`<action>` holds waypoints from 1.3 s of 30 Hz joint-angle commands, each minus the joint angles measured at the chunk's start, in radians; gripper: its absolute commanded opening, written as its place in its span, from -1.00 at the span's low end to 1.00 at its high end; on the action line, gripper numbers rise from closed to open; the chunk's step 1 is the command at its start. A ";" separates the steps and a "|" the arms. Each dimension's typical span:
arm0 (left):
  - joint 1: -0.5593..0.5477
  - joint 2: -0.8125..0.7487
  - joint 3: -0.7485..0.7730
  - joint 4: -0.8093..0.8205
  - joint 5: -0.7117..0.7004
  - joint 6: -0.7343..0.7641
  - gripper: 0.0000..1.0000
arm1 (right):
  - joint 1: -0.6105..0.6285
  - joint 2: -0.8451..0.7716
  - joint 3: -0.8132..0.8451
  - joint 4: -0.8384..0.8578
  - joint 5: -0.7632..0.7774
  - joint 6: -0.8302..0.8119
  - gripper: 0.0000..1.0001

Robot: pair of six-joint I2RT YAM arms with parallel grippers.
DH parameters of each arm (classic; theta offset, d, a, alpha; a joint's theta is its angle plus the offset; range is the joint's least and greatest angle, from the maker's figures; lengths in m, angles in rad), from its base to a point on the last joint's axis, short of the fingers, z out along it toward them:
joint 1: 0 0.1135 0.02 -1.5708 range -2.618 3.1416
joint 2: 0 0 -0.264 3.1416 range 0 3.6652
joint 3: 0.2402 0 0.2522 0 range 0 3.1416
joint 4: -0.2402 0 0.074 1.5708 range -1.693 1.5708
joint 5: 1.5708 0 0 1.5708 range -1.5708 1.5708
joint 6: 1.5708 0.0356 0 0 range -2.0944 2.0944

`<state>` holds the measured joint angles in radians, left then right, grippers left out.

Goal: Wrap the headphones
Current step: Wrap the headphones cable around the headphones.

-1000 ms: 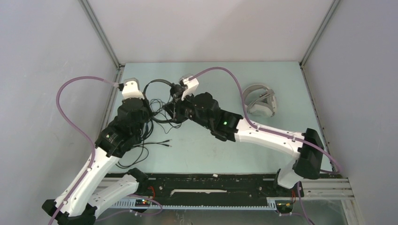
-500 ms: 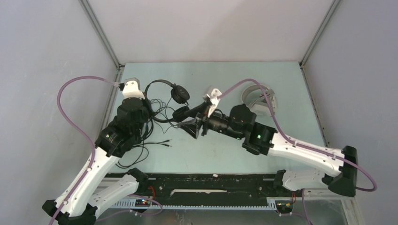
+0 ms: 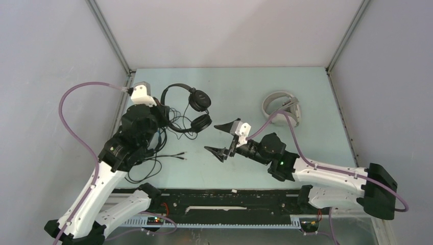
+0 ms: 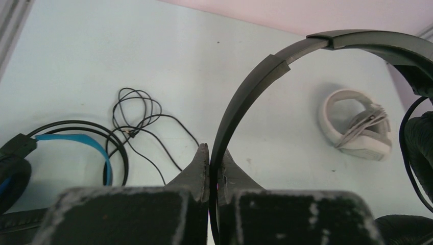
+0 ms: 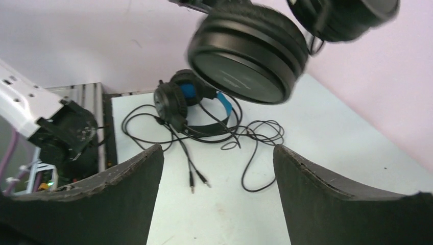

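While my left gripper (image 4: 210, 164) is clamped shut on the headband of the slim black headset (image 3: 196, 102), lifting it, I judge the wrapping has barely begun. The loose cables (image 3: 171, 153) sprawl below that headset. My right gripper (image 3: 221, 138) hangs just beside it, arm stretched low, jaws wide and empty. Next it must catch the cord. The white headset (image 3: 282, 108) lies well apart, and the blue-lined headset (image 4: 76, 140) sits near.

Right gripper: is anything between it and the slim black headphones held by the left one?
Nothing visible. The right gripper stands open facing the slim black headphones, with only bare table between them. Loose cables lie further left, out of that path. The left gripper is shut on the headband.
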<state>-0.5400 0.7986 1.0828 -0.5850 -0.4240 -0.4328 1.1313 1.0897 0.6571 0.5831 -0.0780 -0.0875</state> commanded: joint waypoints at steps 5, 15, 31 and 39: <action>0.006 -0.010 0.080 0.076 0.112 -0.085 -1.00 | -0.076 0.147 0.006 0.346 -0.119 0.020 0.67; 0.005 -0.018 0.085 0.092 0.147 -0.100 -1.00 | -0.066 0.386 0.006 0.693 -0.262 -0.048 0.59; 0.006 -0.017 0.095 0.109 0.191 -0.121 -1.00 | -0.080 0.692 0.160 0.907 -0.309 -0.015 0.51; 0.005 -0.016 0.083 0.124 0.226 -0.135 -1.00 | -0.094 0.759 0.217 0.911 -0.329 0.036 0.16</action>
<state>-0.5396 0.7975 1.0939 -0.5388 -0.2451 -0.5282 1.0462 1.8328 0.8352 1.4277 -0.3973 -0.0921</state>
